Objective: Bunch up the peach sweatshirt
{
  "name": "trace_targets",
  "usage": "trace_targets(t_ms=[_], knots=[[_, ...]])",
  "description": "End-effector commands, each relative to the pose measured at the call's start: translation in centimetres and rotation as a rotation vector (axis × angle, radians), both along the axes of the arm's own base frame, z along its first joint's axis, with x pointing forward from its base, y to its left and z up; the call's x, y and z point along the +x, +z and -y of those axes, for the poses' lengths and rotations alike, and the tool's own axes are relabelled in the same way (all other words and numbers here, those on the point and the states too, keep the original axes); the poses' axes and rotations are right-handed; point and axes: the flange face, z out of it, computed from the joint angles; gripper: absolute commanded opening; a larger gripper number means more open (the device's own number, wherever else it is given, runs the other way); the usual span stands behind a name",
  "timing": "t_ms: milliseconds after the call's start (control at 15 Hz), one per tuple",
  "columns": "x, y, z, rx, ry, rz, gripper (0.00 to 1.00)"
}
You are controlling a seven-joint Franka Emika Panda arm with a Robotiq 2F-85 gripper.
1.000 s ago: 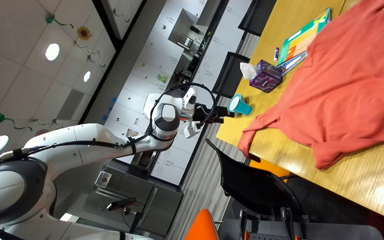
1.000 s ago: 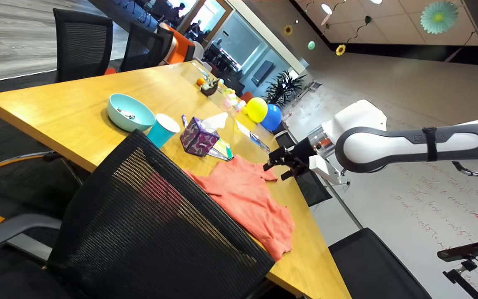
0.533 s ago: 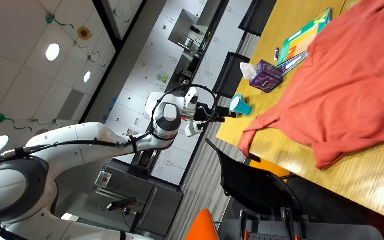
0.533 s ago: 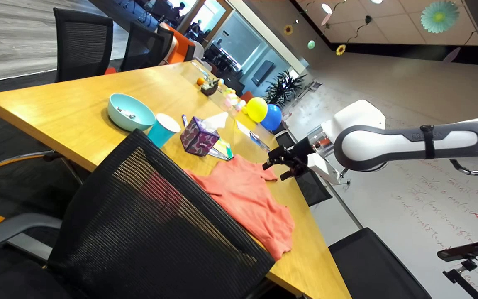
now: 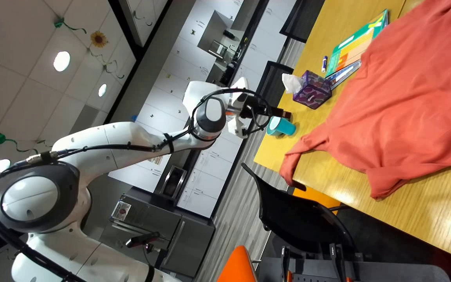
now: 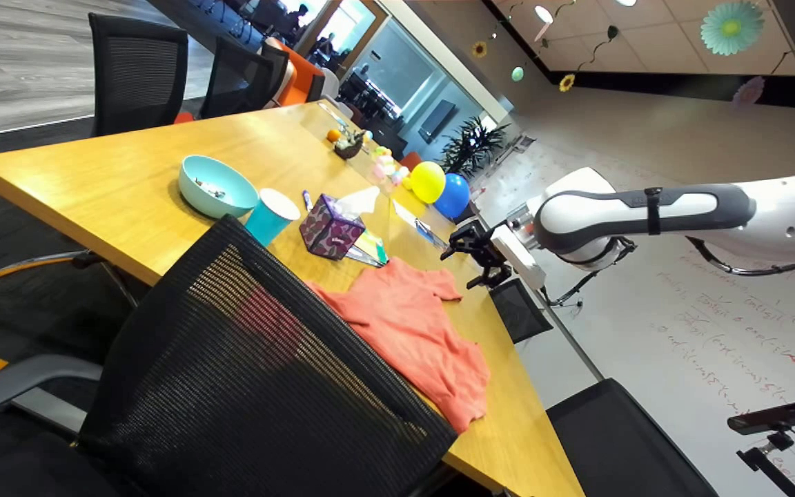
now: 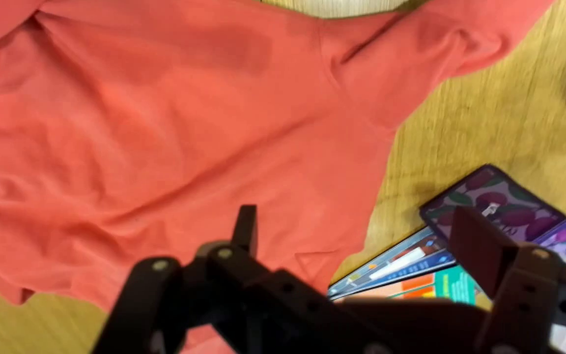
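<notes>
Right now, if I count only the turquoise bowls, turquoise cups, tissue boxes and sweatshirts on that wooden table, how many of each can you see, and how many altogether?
Turquoise bowl: 1
Turquoise cup: 1
Tissue box: 1
Peach sweatshirt: 1
Total: 4

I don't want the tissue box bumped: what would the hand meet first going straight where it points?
The hand would probably meet the peach sweatshirt; in the wrist view one finger overlaps the tissue box, depth unclear.
</notes>
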Motion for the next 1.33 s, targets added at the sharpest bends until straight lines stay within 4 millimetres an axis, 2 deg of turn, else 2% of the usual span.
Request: trace_targets(t_ms=[0,267,400,533,600,733,933,1267], knots=[[2.9,-1.6,4.0,0.022,-0.196,-0.014,1.00],[4.1,-5.5,7.7,0.025,-0.406,-0.042,1.00],[4.6,-7.6,8.2,0.031,-0.507,-0.075,1.00],[4.6,-9.7,7.6,0.040,-0.602,-0.122,1.00],[3.6,-8.7,8.4,0.032,-0.516,-0.088,1.00],[3.8,-9.9,8.1,0.027,-0.520,-0.102,1.00],[3.8,-9.6,8.3,0.026,-0.521,-0.098,1.00],[5.2,-11.1,11.8,0.108,-0.642,-0.151,1.00]])
